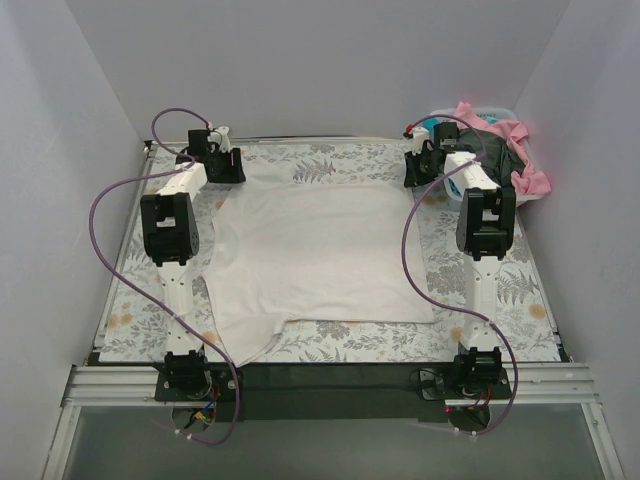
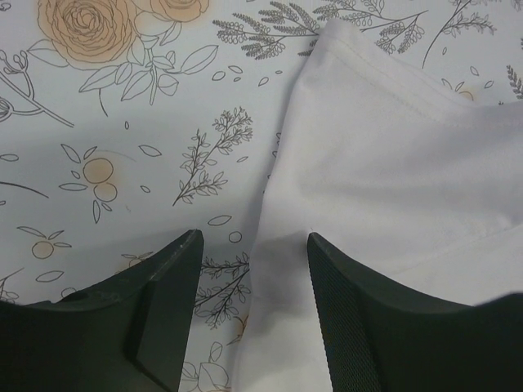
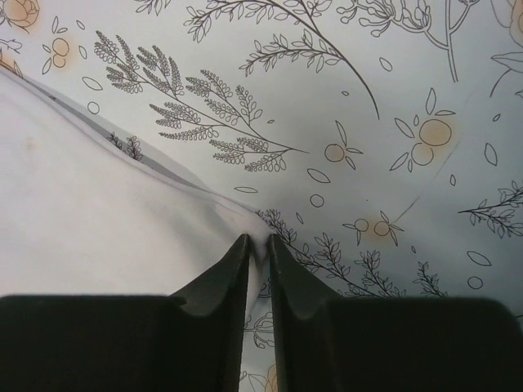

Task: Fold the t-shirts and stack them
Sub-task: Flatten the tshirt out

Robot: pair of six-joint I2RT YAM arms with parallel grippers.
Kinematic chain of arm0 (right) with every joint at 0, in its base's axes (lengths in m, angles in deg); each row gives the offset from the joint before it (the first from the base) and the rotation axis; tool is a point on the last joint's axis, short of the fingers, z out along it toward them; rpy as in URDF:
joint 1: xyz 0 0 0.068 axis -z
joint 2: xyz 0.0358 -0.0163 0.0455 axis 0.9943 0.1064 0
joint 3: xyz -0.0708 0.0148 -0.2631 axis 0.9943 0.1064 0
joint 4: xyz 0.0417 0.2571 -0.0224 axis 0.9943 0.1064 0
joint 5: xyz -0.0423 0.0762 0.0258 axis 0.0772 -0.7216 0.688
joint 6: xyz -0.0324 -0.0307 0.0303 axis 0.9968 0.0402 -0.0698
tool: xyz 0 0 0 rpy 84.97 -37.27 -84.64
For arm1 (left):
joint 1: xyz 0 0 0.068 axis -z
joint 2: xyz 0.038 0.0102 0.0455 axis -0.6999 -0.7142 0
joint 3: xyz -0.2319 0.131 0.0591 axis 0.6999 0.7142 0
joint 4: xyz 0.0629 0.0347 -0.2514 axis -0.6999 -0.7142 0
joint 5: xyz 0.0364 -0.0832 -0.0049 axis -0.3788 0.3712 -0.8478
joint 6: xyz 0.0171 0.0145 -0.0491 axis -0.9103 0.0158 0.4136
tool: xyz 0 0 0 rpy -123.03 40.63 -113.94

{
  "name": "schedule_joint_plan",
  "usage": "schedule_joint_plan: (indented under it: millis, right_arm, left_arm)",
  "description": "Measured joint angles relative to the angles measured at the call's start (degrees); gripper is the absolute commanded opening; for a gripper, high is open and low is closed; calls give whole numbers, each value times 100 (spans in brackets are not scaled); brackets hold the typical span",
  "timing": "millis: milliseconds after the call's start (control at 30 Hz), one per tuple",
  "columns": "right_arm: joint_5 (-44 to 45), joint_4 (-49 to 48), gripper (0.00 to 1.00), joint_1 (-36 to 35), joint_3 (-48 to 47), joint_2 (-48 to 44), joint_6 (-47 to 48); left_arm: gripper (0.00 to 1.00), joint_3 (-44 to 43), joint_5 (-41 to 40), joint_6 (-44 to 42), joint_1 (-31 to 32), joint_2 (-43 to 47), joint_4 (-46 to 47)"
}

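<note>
A white shirt (image 1: 320, 255) lies flat on the sheet (image 1: 330, 160). The left gripper (image 2: 253, 238) — jaws spread — straddles its far-left edge. The right gripper (image 3: 259, 242) pinches its far-right corner. The pink and dark shirts (image 1: 500, 150) heap beyond that corner.

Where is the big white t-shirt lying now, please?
In the top view, the large white cloth t-shirt lies spread flat mid-table on the flower-printed sheet, its far corners by the left gripper and right gripper.

Four t-shirts, namely one white t-shirt (image 1: 315, 255), one pink t-shirt (image 1: 525, 135), one dark grey-green t-shirt (image 1: 500, 152) and one teal t-shirt (image 1: 441, 126), plus one basket (image 1: 497, 110), one flower-printed sheet (image 1: 330, 160), and two robot arms, the left arm (image 1: 170, 230) and the right arm (image 1: 485, 215).
</note>
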Motion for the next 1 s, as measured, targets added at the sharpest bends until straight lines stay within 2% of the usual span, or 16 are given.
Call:
schedule_joint_plan:
  millis: [100, 167, 200, 300, 333, 433, 700, 1000]
  right_arm:
    - [-31, -7, 13, -7, 0, 2, 24]
    - [-35, -2, 1, -17, 0, 2, 44]
    - [-31, -2, 1, -28, 0, 2, 52]
    - [9, -4, 1, -57, 0, 2, 61]
    - [24, -9, 1, -68, 0, 0, 63]
    - [42, -13, 1, -76, 0, 0, 81]
    - [81, 31, 1, -76, 2, -103, 109]
    - [103, 26, 1, -72, 68, -671, 129]
  left_arm:
    - [47, -175, 59, 11, 0, -122, -11]
    - [42, -304, 87, 26, 0, -210, -4]
    - [38, -356, 101, 39, 0, -254, -2]
    - [25, -433, 125, 85, 0, -315, 9]
    - [13, -437, 129, 83, 0, -326, 7]
    - [0, -498, 140, 146, 0, -376, -15]
    - [0, -575, 214, 162, -11, -382, -94]
    - [0, -332, 636, 162, -175, -125, -42]
